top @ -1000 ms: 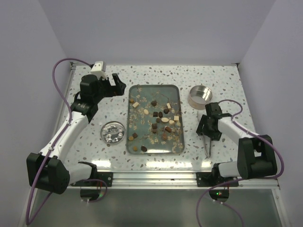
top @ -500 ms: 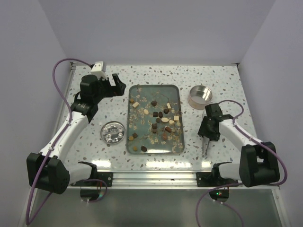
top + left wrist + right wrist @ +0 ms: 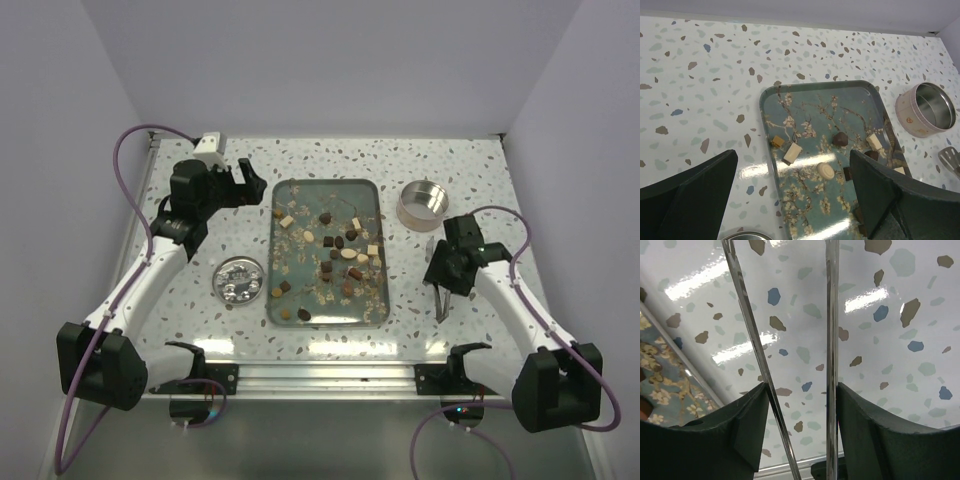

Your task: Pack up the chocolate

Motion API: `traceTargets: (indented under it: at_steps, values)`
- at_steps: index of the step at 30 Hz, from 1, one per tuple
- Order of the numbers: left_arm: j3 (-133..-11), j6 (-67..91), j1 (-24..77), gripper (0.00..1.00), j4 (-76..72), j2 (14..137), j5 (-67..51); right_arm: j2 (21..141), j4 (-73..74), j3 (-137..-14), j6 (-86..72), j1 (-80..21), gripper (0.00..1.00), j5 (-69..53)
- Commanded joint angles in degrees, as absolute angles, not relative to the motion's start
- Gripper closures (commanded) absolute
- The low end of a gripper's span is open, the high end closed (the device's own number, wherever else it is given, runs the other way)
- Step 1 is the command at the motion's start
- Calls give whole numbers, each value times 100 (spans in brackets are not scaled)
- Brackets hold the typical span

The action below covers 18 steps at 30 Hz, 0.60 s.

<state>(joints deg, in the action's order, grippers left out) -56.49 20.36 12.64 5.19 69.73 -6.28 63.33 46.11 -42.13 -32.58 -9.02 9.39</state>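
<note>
The chocolate [image 3: 339, 242] lies scattered as dark brown and cream pieces on a teal flowered tray [image 3: 325, 183] in the middle of the table. My left gripper [image 3: 245, 180] hangs open by the tray's far left corner. In the left wrist view, a cream oval chocolate [image 3: 826, 171] and a dark one [image 3: 840, 138] lie on the tray [image 3: 767, 130] below the left gripper [image 3: 792, 165]. Right of the tray, my right gripper [image 3: 441, 285] holds metal tongs [image 3: 439, 305]. In the right wrist view, each arm of the tongs [image 3: 831, 340] presses against a finger of the right gripper [image 3: 800, 390].
A round pink tin [image 3: 423, 203] stands open at the tray's far right. A shallow silver dish [image 3: 241, 280] with shiny round pieces sits left of the tray. Pale printed blossoms decorate the tray. White walls enclose the table on three sides.
My right gripper has narrowed onto the tongs and shifted slightly, while its elbow swung out to the right. The left arm has stayed put.
</note>
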Motion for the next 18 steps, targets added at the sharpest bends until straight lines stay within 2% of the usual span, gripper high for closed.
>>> traceTargets:
  at_steps: [1, 18]
  values:
    - [-5722, 1863, 1239, 0, 237, 6979, -712, 6205, 4965, -4833, -3261, -914, 42, 826]
    - [-5731, 1802, 1239, 0, 97, 7145, -765, 6504, 6020, -6635, -2919, -923, 43, 818]
